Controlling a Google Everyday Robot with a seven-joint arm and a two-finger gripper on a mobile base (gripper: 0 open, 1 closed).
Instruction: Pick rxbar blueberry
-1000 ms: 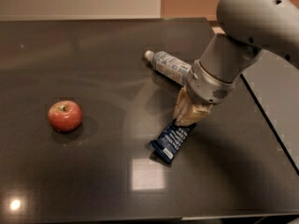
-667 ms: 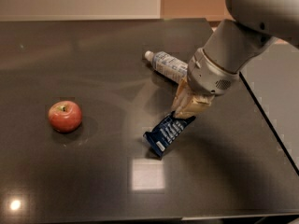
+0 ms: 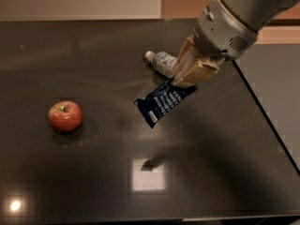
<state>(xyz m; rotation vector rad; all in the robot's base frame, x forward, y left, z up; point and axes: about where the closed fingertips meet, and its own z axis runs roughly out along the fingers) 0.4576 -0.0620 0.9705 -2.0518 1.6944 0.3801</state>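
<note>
Since a second earlier, the gripper [image 3: 183, 80] had risen and taken the rxbar blueberry [image 3: 164, 102] with it. The bar sat higher in the camera view than before, while the apple [image 3: 65, 116] and the bottle [image 3: 161, 61] had kept their places.

We saw the tan fingers [image 3: 190, 69] closed on the upper right end of the dark blue wrapper, with that crimped end tucked between the jaws. The rest of the bar hung out from them, slanting down and to the left, and its white lettering faced the camera. The lower left end was free and touched nothing we could make out. A small dark shadow [image 3: 147, 164] fell on the table [image 3: 225, 172] well below the bar, at the edge of a pale square reflection, so the bar looked to us clear of the surface.

The clear bottle lay on its side just behind the gripper, its far end hidden by the fingers. The red apple stood well apart to the left. The grey arm [image 3: 234, 25] came in from the upper right corner.
</note>
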